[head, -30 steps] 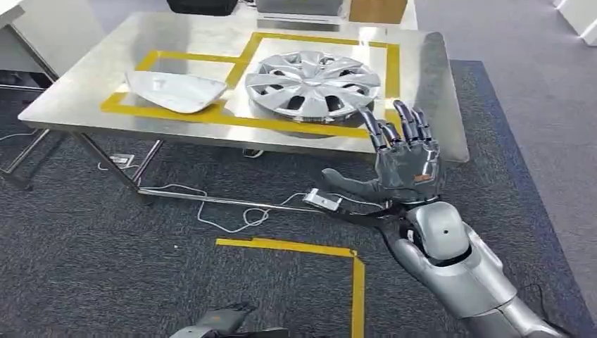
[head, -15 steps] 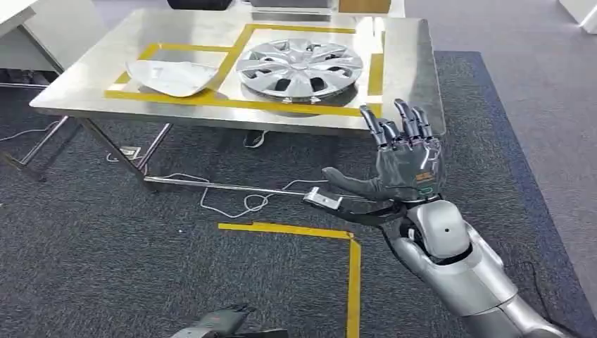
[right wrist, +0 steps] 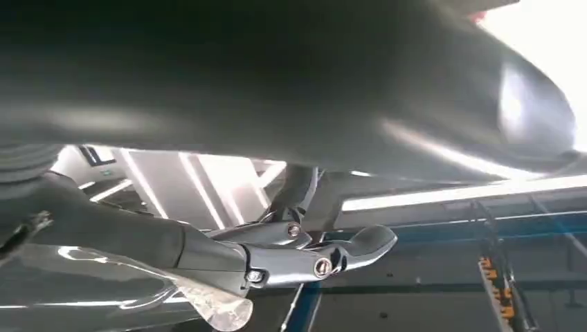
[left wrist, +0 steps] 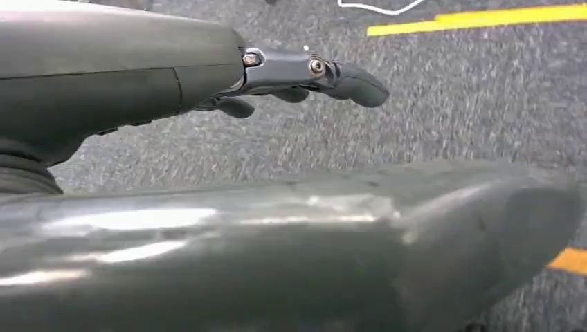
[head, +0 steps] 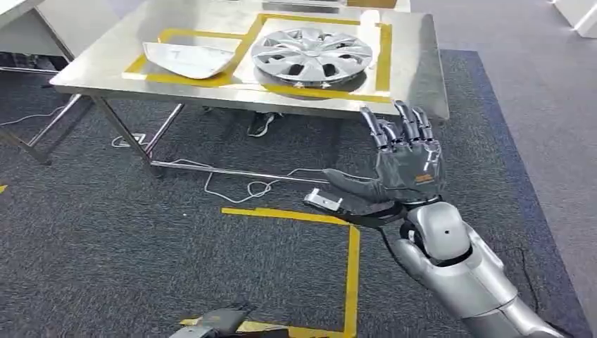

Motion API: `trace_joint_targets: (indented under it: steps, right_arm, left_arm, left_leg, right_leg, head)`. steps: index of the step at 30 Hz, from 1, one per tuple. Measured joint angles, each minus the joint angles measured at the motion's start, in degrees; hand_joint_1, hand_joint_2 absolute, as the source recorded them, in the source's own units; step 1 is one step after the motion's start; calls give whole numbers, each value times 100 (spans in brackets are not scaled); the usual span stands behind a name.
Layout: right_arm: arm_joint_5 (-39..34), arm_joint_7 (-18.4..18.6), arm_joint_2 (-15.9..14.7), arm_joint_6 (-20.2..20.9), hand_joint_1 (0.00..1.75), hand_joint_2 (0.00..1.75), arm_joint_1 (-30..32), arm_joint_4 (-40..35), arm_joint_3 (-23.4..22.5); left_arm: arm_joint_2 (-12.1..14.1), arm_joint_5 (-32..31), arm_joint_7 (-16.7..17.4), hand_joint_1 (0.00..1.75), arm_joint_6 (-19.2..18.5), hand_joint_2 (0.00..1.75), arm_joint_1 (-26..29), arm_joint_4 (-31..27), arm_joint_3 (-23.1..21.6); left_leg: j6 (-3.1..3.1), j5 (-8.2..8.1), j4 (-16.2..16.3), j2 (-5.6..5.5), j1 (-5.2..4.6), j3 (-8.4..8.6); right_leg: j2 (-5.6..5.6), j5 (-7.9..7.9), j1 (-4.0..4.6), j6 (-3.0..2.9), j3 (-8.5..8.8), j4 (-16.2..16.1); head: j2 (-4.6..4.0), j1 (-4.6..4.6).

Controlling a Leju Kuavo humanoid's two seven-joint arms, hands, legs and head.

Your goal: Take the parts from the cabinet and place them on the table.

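raising our right hand [head: 405, 165] with fingers spread and nothing in it, we face the hubcap [head: 311, 55] and mirror cover [head: 186, 59] on the table [head: 415, 77]; our left hand's [left wrist: 304, 72] hold we cannot tell.

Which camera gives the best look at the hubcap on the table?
The head view: the silver hubcap lies whole inside the yellow tape outline on the steel table. The left wrist view looks at carpet, the right wrist view at the ceiling.

The right hand [right wrist: 277, 259] is seen from close behind, its fingers stretched out, empty, against bright ceiling light strips [right wrist: 208, 183].
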Motion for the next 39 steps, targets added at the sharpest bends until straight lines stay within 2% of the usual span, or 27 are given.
trace_joint_targets:
  steps: [1,2,3,5,7,8,10,11,12,14,16,18,19,22,24,26,27,28,29,30,31,32,33,34,36,38,39]
  right_arm:
    - [0,0,0,0,0,0,-10,0,-2]
    - [2,0,0,0,0,0,-31,0,-2]
    - [2,0,0,-4,0,0,-28,-11,0]
    - [2,0,0,0,0,0,-20,-5,0]
    - [2,0,2,0,0,0,-22,0,0]
    - [0,0,2,2,0,0,-32,2,7]
    - [2,-4,2,2,0,0,-31,0,9]
    - [2,-4,2,2,0,0,-30,0,9]
    - [0,-4,2,2,0,0,-28,0,11]
    - [2,-9,2,2,0,0,-25,2,11]
    - [0,-9,2,0,0,0,-27,0,9]
    - [2,-7,2,-2,0,0,-31,-11,2]
    - [2,-7,2,-2,0,0,-42,-13,-4]
    - [2,-9,2,-2,0,0,-30,-9,0]
    - [2,-7,2,2,0,0,-22,-4,-4]
    - [0,0,2,2,0,0,-23,-4,-4]
    - [0,0,2,2,0,0,-16,-2,-2]
    - [0,0,2,2,0,0,-3,2,2]
    - [0,0,2,2,0,0,9,2,0]
    - [0,0,2,2,0,175,8,2,0]
    - [0,0,2,2,0,175,5,2,0]
    - [-2,2,2,2,0,175,-1,2,-2]
    - [-140,106,6,48,0,175,27,-2,-17]
    - [-498,149,110,41,0,175,355,-18,-130]
    - [-2078,-579,311,-234,0,175,1304,228,-786]
    - [-4511,-2099,529,-254,0,175,2053,878,-1643]
    - [-5715,-2563,645,-236,0,175,2305,1061,-2045]
  left_arm:
    - [0,0,2,0,0,0,-1,0,0]
    - [-2,0,2,0,2,0,-2,0,0]
    - [-2,0,2,0,2,0,-6,0,0]
    - [-2,0,2,0,2,0,-5,0,0]
    - [7,0,2,0,0,0,16,2,0]
    - [9,0,2,0,-2,0,19,2,0]
    - [11,0,2,0,-2,0,19,2,0]
    - [13,0,2,0,0,0,18,2,0]
    - [13,0,2,0,0,0,19,2,0]
    - [17,0,2,0,0,0,20,2,0]
    - [17,0,2,0,0,0,10,2,0]
    - [20,0,2,0,2,0,-17,2,0]
    - [17,0,2,0,4,0,-39,2,0]
    - [15,0,4,0,0,0,-15,4,0]
    - [7,0,4,0,-2,0,-15,4,0]
    - [-4,0,4,0,-2,0,-12,4,0]
    - [-2,0,4,0,-2,0,-12,4,0]
    - [0,0,4,0,-2,0,-8,4,0]
    - [-2,0,4,0,-2,0,-3,4,0]
    - [-4,0,4,0,-2,175,3,4,0]
    - [-4,0,4,0,-2,175,6,4,0]
    - [-4,2,4,0,-2,175,6,4,0]
    - [-4,132,-9,0,54,175,7,2,2]
    - [-11,506,-70,0,204,175,17,2,76]
    - [-42,1120,-212,0,464,175,36,2,335]
    - [-33,1274,-249,0,500,175,63,4,523]
    - [-26,1309,-249,0,509,175,87,4,573]
  left_leg:
    - [-30,49,30,-3,5,-73]
    - [-72,88,56,-8,-25,-135]
    - [-99,147,74,-5,-27,-169]
    - [-150,278,34,-10,-19,-192]
    - [-216,281,53,-35,-2,-253]
    - [-254,-27,194,-35,-3,-321]
    - [-296,-820,1013,-35,13,-503]
    - [-309,-1076,1490,-35,16,-583]
    - [-315,-1159,1835,-35,16,-610]
    - [-298,-869,1892,-35,15,-406]
    - [-211,-519,1176,-37,7,193]
    - [-92,-823,110,-34,-46,966]
    - [-98,-889,-83,-33,-46,1030]
    - [-27,-657,-138,-29,-64,868]
    - [56,-528,-149,-5,-34,706]
    - [62,-379,-146,0,-36,529]
    - [58,-305,-139,4,-36,431]
    - [50,-239,-136,10,-35,340]
    - [41,-170,-131,14,-34,247]
    - [25,-109,-117,14,-32,179]
    - [4,-59,-103,12,-27,101]
    - [-27,-21,-76,8,-31,59]
    - [-60,3,-50,8,-65,31]
    - [-84,28,-22,2,-56,31]
    - [-132,68,-51,-58,-6,41]
    - [10,-97,-25,-100,-17,22]
    - [52,55,-49,-99,-30,18]
  right_leg:
    - [0,58,-7,2,391,-536]
    - [8,-149,2,3,772,-1050]
    - [48,-195,18,-55,863,-1270]
    - [50,-125,38,-99,756,-1188]
    - [14,1,-8,-252,639,-1207]
    - [6,64,0,-307,571,-1207]
    - [1,223,9,-363,396,-1197]
    - [-1,301,17,-366,297,-1191]
    - [-4,367,24,-363,200,-1182]
    - [-8,504,41,-363,3,-1155]
    - [-4,649,70,-350,-198,-1127]
    - [2,752,98,-307,-260,-1113]
    - [-12,833,87,-274,-277,-1124]
    - [-16,1070,68,-157,-322,-1261]
    - [10,504,34,-96,-511,-983]
    - [10,-178,14,-39,-700,-136]
    - [9,-303,12,-16,-794,331]
    - [9,-233,7,-3,-819,624]
    - [9,-41,3,6,-732,670]
    - [7,215,0,9,-529,512]
    - [6,368,-3,3,-201,132]
    - [4,329,-11,-3,231,-429]
    - [-6,49,12,-20,596,-966]
    - [-17,-103,22,-107,779,-1290]
    - [-47,-146,66,-161,842,-1390]
    - [-82,-148,64,-149,885,-1391]
    - [-89,-140,65,-167,837,-1370]
  head:
    - [0,0]
    - [0,4]
    - [0,-13]
    - [0,2]
    - [0,0]
    - [0,-19]
    - [0,-50]
    - [0,-48]
    - [0,-52]
    - [0,-52]
    - [0,-52]
    - [0,-46]
    - [0,-39]
    - [0,-54]
    - [0,-20]
    - [0,-15]
    - [0,-11]
    - [0,-15]
    - [0,-9]
    - [0,-9]
    - [0,-11]
    - [0,-9]
    - [0,0]
    - [0,-37]
    - [0,-24]
    - [0,-72]
    - [0,-57]
